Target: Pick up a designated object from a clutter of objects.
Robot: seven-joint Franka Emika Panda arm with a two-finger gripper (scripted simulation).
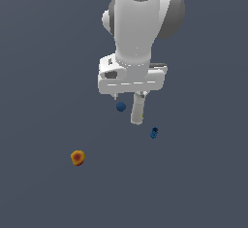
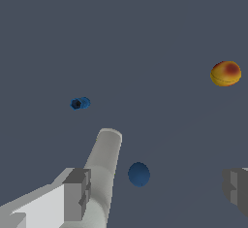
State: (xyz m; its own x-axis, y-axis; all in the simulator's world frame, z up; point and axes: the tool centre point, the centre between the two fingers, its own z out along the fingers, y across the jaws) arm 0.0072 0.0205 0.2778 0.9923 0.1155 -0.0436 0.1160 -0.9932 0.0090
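Observation:
The designated object (image 1: 154,133) is a tiny bright-blue knobbly piece with a darker top, lying apart from the rest toward the exterior view's right; the wrist view shows it too (image 2: 80,103). My gripper (image 2: 157,189) hangs open above the clutter of objects, holding nothing. Its two grey fingers (image 2: 77,193) stand wide apart. The smooth dark-blue ball (image 2: 139,174) lies below, between them. The whitish cylinder (image 2: 104,166) runs past one finger. The arm's white hand (image 1: 131,79) sits above the ball (image 1: 121,106) and the cylinder (image 1: 138,109), up and left of the designated object.
An orange-red fruit-like ball (image 1: 77,157) lies alone toward the exterior view's lower left, seen also in the wrist view (image 2: 225,73). The floor is a plain dark grey-blue surface with no edges in view.

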